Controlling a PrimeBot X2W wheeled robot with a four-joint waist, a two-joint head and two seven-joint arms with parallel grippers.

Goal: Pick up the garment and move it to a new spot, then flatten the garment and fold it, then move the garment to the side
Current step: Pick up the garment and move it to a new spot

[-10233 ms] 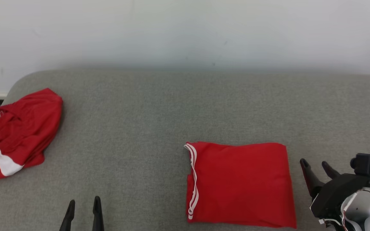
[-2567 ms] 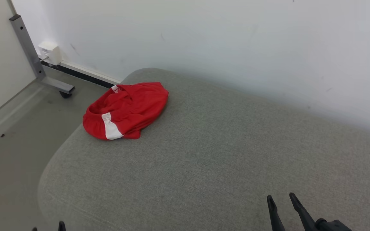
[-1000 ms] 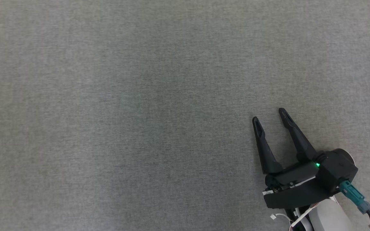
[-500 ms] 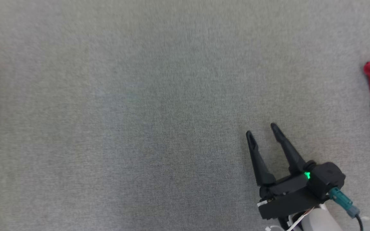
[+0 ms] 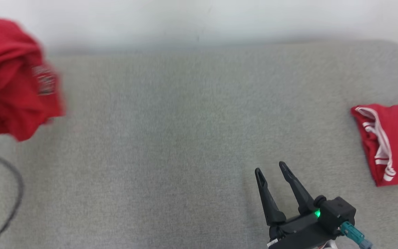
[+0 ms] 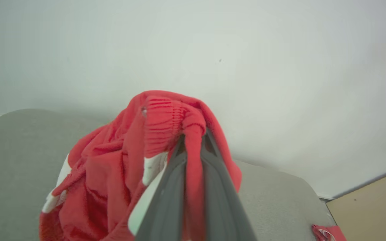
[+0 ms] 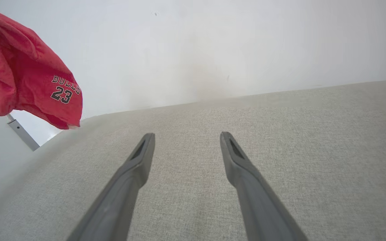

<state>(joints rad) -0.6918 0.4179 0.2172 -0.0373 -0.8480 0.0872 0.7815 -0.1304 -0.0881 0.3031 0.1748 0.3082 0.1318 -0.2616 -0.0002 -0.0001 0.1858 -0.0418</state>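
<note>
The garment [image 5: 12, 76] is a bunched red piece with white patches and "BULLS 23" print; it hangs in the air at the far left of the head view, above the grey cushion [image 5: 171, 138]. My left gripper [image 6: 193, 140] is shut on a fold of the garment [image 6: 166, 134], which drapes down to its left. The garment [image 7: 28, 77] also shows at the upper left of the right wrist view, clear of the cushion. My right gripper [image 5: 271, 167] stands open low at the right, over bare cushion, and its fingers [image 7: 142, 154] are spread with nothing between them.
A second red garment [image 5: 392, 141], folded flat with white trim, lies at the cushion's right edge. A dark cable [image 5: 12, 193] curves at the lower left. A pale wall [image 5: 199, 20] runs behind the cushion. A metal leg [image 7: 20, 130] stands beyond the cushion's left end.
The camera has swung, bringing the wall and more of the folded red garment into view. The hanging garment has come into view at the left. The right gripper stays open.
</note>
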